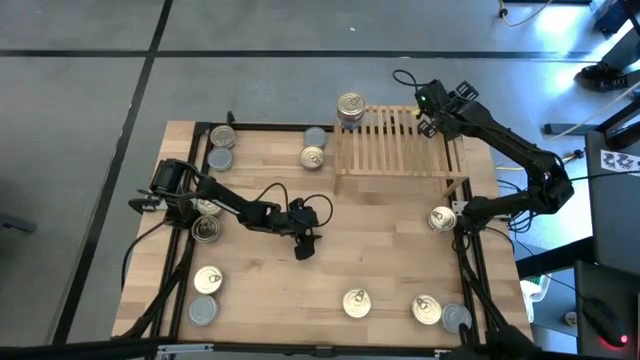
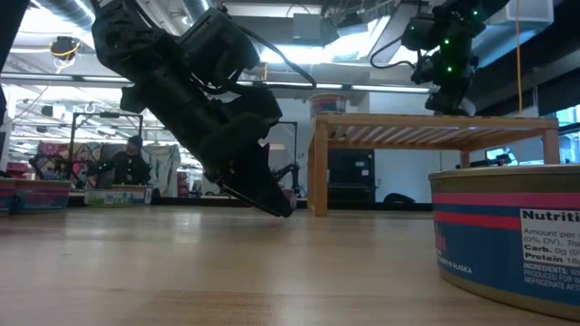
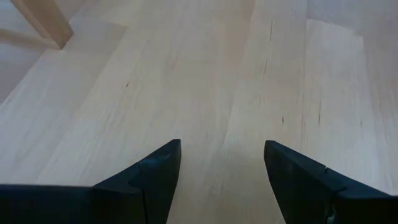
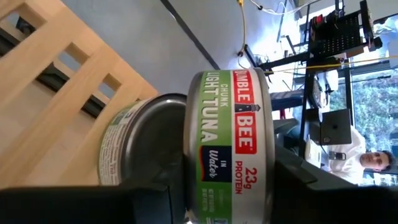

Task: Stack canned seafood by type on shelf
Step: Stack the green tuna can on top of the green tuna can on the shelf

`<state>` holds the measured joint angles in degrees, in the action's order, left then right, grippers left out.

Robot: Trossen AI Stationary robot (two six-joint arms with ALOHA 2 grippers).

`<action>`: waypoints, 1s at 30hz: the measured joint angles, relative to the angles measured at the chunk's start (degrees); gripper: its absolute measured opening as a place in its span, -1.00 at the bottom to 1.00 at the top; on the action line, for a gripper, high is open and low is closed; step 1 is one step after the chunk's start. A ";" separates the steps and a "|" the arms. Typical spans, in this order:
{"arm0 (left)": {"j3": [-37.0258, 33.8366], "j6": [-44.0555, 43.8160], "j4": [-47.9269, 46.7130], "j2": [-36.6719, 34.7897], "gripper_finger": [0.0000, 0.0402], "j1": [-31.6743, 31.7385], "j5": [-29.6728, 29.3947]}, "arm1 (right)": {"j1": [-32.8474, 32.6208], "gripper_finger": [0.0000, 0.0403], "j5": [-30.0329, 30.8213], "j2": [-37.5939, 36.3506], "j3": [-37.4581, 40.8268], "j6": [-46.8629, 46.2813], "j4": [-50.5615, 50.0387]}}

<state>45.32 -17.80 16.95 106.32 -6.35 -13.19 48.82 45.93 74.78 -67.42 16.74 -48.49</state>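
Ahead of the right gripper (image 1: pixel 424 112), along the slatted shelf (image 1: pixel 400 145), two tins stand stacked at the shelf's far left corner. This gripper's jaws stand partly apart above the shelf's far right side. A green-labelled tuna tin is between them, with another tin on the shelf just below it.

The left gripper (image 1: pixel 305 245) hangs low over the wooden tabletop (image 1: pixel 380 250), in front of the shelf. Its jaws are spread wide and empty, with only bare boards between and ahead of its fingers (image 3: pixel 155 177).

Other tins lie loose on the table, none within either set of jaws. A gold-topped tin (image 1: pixel 312 157) and a silver-topped tin (image 1: pixel 315 135) sit beyond the left jaws, beside the shelf's left end. Another gold-topped tin (image 1: pixel 442 218) sits near the right arm's base. More line the table's left and near edges.
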 joint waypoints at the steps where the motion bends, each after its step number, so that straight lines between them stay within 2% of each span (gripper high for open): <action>1: 0.00 0.02 0.00 0.00 0.14 0.00 0.00 | -0.02 -0.21 -0.08 0.00 0.02 -0.01 -0.16; 11: 0.00 0.04 -0.02 0.00 0.14 0.00 -0.06 | -0.04 -0.08 -0.85 0.07 0.09 0.03 -2.82; 22: 0.00 0.02 -0.04 0.00 0.14 0.00 -0.11 | -0.07 0.30 -2.71 0.07 0.09 -0.46 -2.78; 30: 0.00 0.19 -0.04 0.00 0.14 0.00 -0.11 | -0.09 0.34 -3.51 0.05 0.09 -0.49 -3.81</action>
<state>45.32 -17.61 16.91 106.32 -6.35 -13.30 48.73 42.41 74.84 -67.33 16.25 -52.30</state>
